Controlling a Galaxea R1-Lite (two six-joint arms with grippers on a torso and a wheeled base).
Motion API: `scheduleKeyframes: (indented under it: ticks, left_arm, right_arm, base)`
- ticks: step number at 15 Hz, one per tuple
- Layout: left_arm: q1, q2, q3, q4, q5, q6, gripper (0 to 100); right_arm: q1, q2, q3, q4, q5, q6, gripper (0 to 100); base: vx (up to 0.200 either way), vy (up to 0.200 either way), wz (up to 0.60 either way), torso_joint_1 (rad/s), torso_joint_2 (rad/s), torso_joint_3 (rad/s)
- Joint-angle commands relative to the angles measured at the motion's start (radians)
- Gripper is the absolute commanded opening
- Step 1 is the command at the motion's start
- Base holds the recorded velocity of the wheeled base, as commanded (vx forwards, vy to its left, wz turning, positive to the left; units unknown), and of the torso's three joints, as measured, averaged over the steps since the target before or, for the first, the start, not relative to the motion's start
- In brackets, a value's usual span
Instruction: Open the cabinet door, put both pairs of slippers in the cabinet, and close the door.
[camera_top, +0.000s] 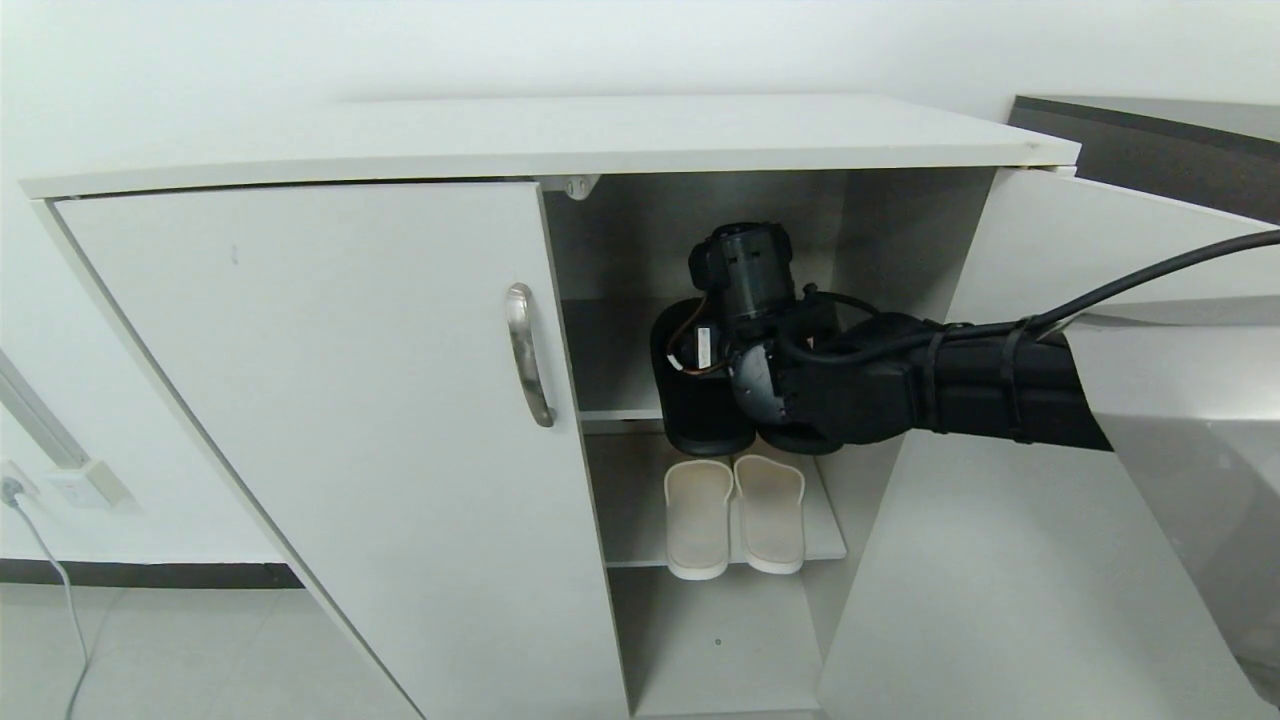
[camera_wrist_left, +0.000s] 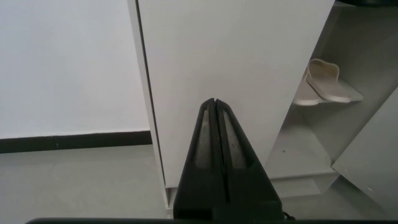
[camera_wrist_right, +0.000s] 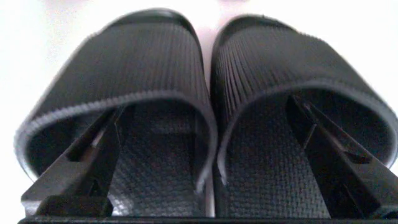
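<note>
The left gripper (camera_wrist_left: 214, 107) hung outside the cabinet (camera_top: 600, 130) with its fingers pressed together, empty, in front of the closed left door (camera_top: 300, 400) and low beside it. That door's metal handle (camera_top: 528, 355) stood upright near its inner edge. The right door (camera_top: 1000, 560) was swung wide open.

The right arm (camera_top: 950, 390) reached through the opening to the upper shelf (camera_top: 615, 412). There the right gripper (camera_wrist_right: 206, 118) had its fingers (camera_wrist_right: 81, 168) spread, one under the strap of each of the black slippers (camera_top: 700, 425). The fingers seemed to stand clear of the slippers' inner sides, though the close view left that uncertain. The black slippers lay side by side, touching, heels at the shelf's front edge.

One shelf (camera_top: 630, 520) down, the white slippers (camera_top: 765, 510) lay side by side, heels over its front edge.
</note>
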Motion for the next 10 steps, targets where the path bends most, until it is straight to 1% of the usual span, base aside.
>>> scheduleKeyframes:
  ticks: [1, 5, 8, 10]
  left_arm:
    - [0.000, 0.001, 0.000, 0.000, 0.000, -0.001, 0]
    - [0.000, 0.001, 0.000, 0.000, 0.000, -0.001, 0]
    - [0.000, 0.001, 0.001, 0.000, 0.000, -0.001, 0]
    - [0.000, 0.001, 0.000, 0.000, 0.000, -0.001, 0]
  right_arm:
    - [0.006, -0.022, 0.022, 0.001, 0.000, 0.008, 100]
    - [0.037, -0.093, 0.111, -0.002, 0.000, 0.020, 100]
    - [0.075, -0.168, 0.224, -0.051, -0.002, 0.023, 100]
    - [0.110, -0.229, 0.323, -0.105, -0.002, 0.022, 100]
  base:
    - [0.000, 0.000, 0.00, 0.000, 0.00, 0.000]
    - [0.000, 0.000, 0.00, 0.000, 0.00, 0.000]
    - [0.000, 0.000, 0.00, 0.000, 0.00, 0.000]
    - [0.000, 0.000, 0.00, 0.000, 0.00, 0.000]
